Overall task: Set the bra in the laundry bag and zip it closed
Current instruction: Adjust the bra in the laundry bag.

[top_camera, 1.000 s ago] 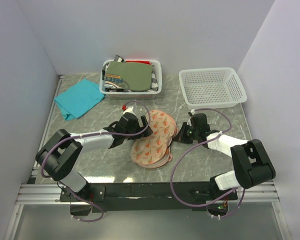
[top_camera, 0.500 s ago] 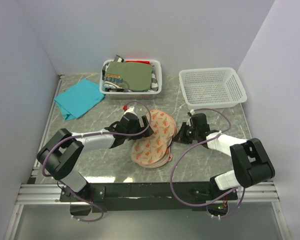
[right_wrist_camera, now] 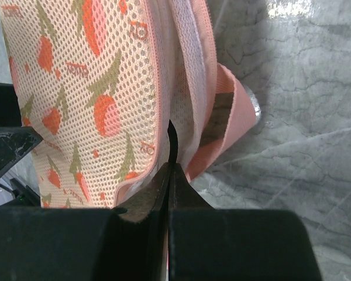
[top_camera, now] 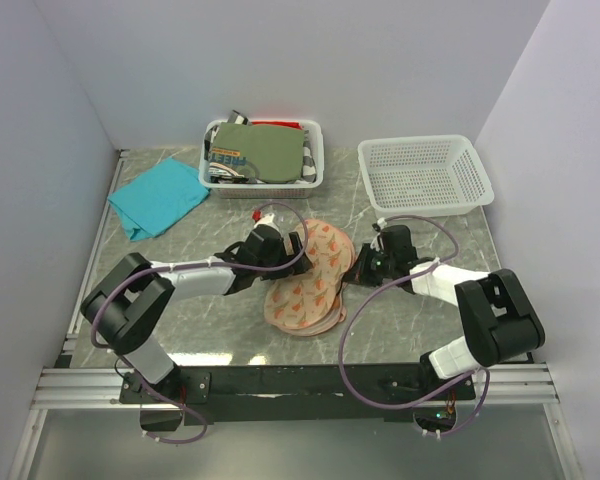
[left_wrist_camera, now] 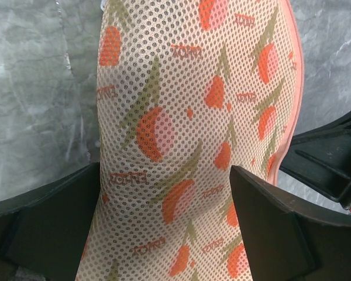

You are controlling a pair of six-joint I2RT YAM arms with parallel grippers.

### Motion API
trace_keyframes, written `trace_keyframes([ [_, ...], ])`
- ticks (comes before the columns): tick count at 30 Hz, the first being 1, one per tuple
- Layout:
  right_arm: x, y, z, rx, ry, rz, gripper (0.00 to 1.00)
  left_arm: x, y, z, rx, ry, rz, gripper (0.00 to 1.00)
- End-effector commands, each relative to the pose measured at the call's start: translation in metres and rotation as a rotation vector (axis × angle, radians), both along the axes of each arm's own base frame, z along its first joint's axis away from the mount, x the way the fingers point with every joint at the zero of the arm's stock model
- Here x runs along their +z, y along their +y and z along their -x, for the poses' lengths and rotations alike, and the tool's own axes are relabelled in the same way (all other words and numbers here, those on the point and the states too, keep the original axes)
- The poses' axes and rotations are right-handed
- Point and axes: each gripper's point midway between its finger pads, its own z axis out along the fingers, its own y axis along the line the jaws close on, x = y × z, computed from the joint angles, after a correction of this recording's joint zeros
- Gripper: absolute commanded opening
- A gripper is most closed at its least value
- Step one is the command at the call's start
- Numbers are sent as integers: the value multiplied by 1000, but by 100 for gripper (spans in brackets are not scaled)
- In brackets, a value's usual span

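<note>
The laundry bag point(top_camera: 310, 285), pinkish-beige mesh with orange print, lies mid-table. My left gripper point(top_camera: 293, 246) is at its upper lobe. In the left wrist view the bag point(left_wrist_camera: 187, 111) fills the gap of the left gripper point(left_wrist_camera: 164, 175), lying between both fingers, which are wide open. My right gripper point(top_camera: 366, 266) is at the bag's right edge. In the right wrist view the right gripper point(right_wrist_camera: 171, 170) is shut on a thin dark tab point(right_wrist_camera: 172, 140) at the zipper seam of the bag point(right_wrist_camera: 88, 76). The seam gapes beside it. The bra is hidden.
A white basket point(top_camera: 315, 170) with an olive-green folded garment point(top_camera: 265, 152) stands at the back. Another white mesh basket point(top_camera: 425, 175) stands at the back right. A teal cloth point(top_camera: 158, 197) lies at the back left. Walls close in on three sides.
My left gripper has moved right and a little farther back along the bag's upper lobe, which looks much the same as before. The right gripper has hardly moved.
</note>
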Motion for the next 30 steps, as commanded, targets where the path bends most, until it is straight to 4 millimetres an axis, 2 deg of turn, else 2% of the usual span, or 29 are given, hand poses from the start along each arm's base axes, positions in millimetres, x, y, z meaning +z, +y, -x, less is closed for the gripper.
trace_keyframes([
  [1, 15, 10, -18, 18, -62, -32, 0, 19, -21, -6, -35, -38, 65, 96],
  [16, 23, 24, -24, 42, -83, -97, 0, 14, -39, 2, -87, -21, 71, 96],
  [19, 21, 30, -21, 57, -68, -109, 0, 13, -44, 4, -100, -19, 75, 96],
  [24, 16, 27, -20, 50, -64, -82, 0, 8, -48, 5, -108, -9, 64, 96],
  [27, 28, 20, -21, 27, -121, -58, 1, 8, -46, 5, -101, -11, 61, 96],
  [30, 46, 13, -23, 17, -167, -24, 8, 10, -43, 6, -92, -17, 57, 96],
])
